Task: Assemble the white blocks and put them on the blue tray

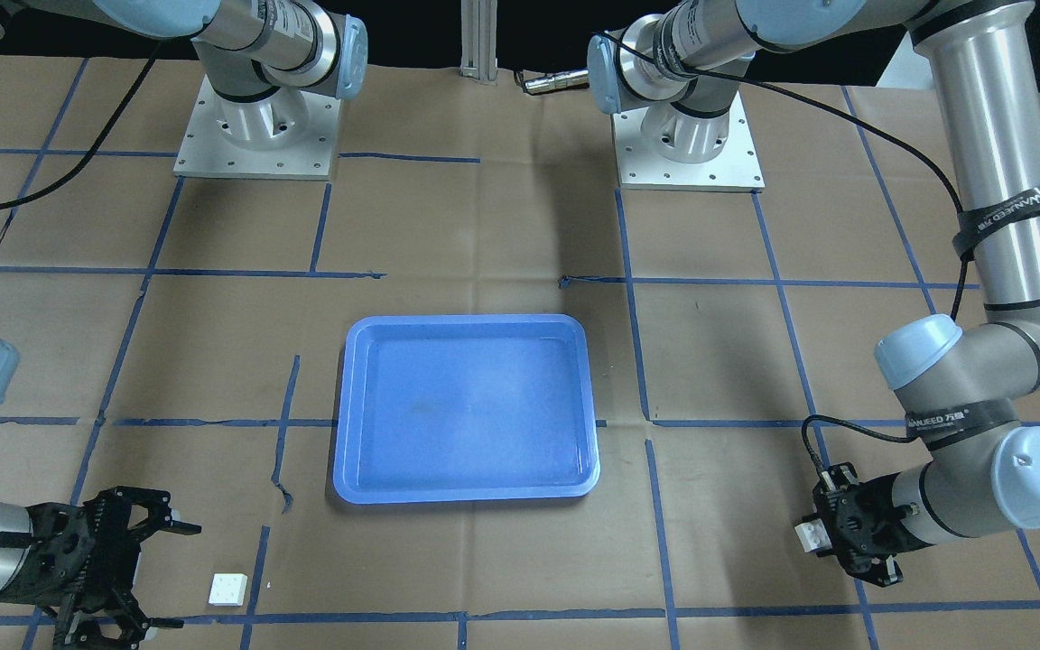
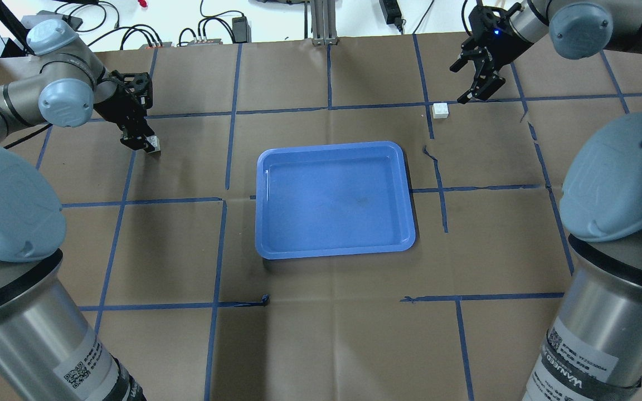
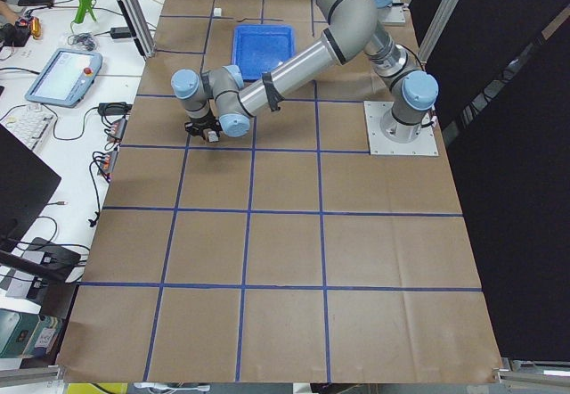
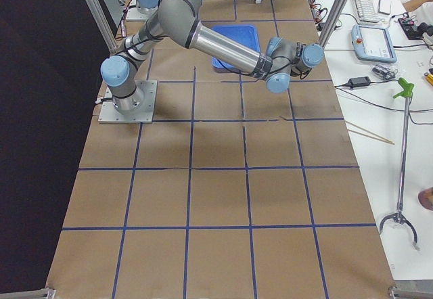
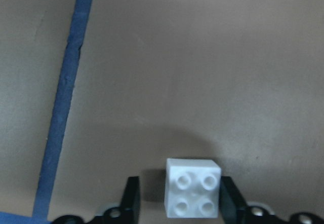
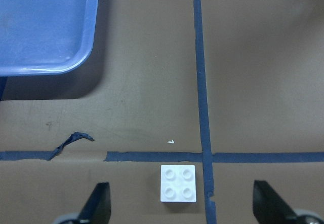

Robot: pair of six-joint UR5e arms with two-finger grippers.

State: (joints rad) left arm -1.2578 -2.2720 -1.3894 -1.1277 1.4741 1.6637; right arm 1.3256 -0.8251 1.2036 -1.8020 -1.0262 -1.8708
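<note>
The blue tray (image 2: 332, 146) lies in the table's middle, with nothing in it. One white block (image 5: 193, 194) sits studs-up between my left gripper's (image 2: 144, 143) fingers. One finger (image 5: 229, 198) touches it and a small gap shows at the other finger (image 5: 132, 198). In the front view this block (image 1: 809, 537) is at the left gripper's (image 1: 822, 542) tip. The second white block (image 2: 440, 110) lies on the paper beside a tape cross. My right gripper (image 2: 480, 83) is wide open and hovers just beyond it. The right wrist view shows that block (image 6: 178, 183) midway between the spread fingers (image 6: 98, 206).
Brown paper with blue tape lines covers the table. The tray's corner (image 6: 45, 26) shows in the right wrist view, well away from the block. The arm bases (image 1: 256, 135) stand at the robot's side. Cables and devices lie beyond the far edge (image 2: 215, 28).
</note>
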